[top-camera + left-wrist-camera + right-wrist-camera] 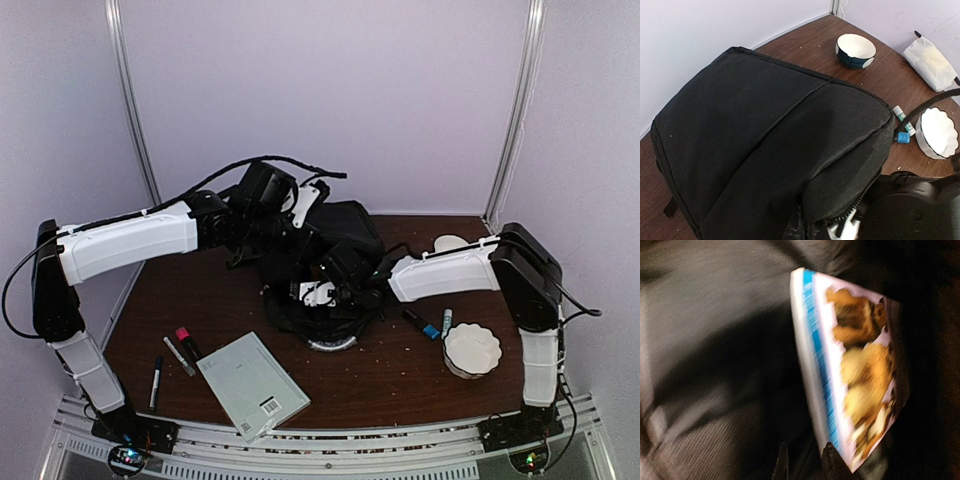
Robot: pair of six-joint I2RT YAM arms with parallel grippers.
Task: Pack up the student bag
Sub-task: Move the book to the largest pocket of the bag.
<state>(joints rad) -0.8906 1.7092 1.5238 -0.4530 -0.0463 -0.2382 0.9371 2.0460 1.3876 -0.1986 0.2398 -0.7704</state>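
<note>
The right gripper (805,462), jaws narrowly parted, was inside the student bag (765,130), with a picture book (860,365) just past its fingertips. The left gripper (280,225) was clamped shut above it. The book looked stowed; the next move called for backing out cleanly.

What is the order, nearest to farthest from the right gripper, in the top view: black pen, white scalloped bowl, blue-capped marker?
1. Blue-capped marker, just right of the right gripper.
2. White scalloped bowl, farther right.
3. Black pen, far left, front edge.
</note>
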